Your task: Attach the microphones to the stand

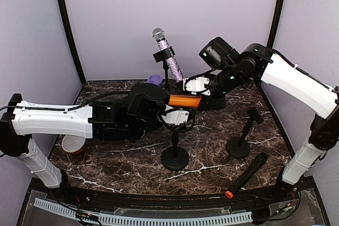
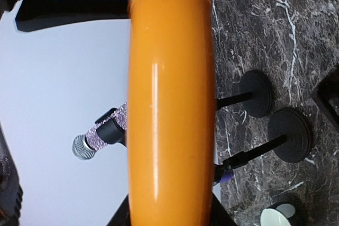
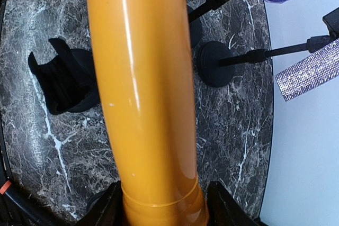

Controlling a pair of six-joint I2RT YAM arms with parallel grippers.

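Orange microphone (image 1: 184,100) lies level just above the empty middle stand (image 1: 175,154).
The right gripper (image 3: 168,207) clamps it. The left gripper (image 1: 174,107) straddles it, contact unclear. If the right gripper lets go early, the microphone could fall past the stand's clip.

The counter (image 1: 122,165) is dark marble shot through with white veins. A white bowl with a red underside (image 1: 74,144) sits near its left edge (half hidden, so I can't see inside). Plain lilac walls (image 1: 116,19) close in behind, with black posts (image 1: 69,25) at the corners. A white slotted strip (image 1: 159,219) runs along the near edge.
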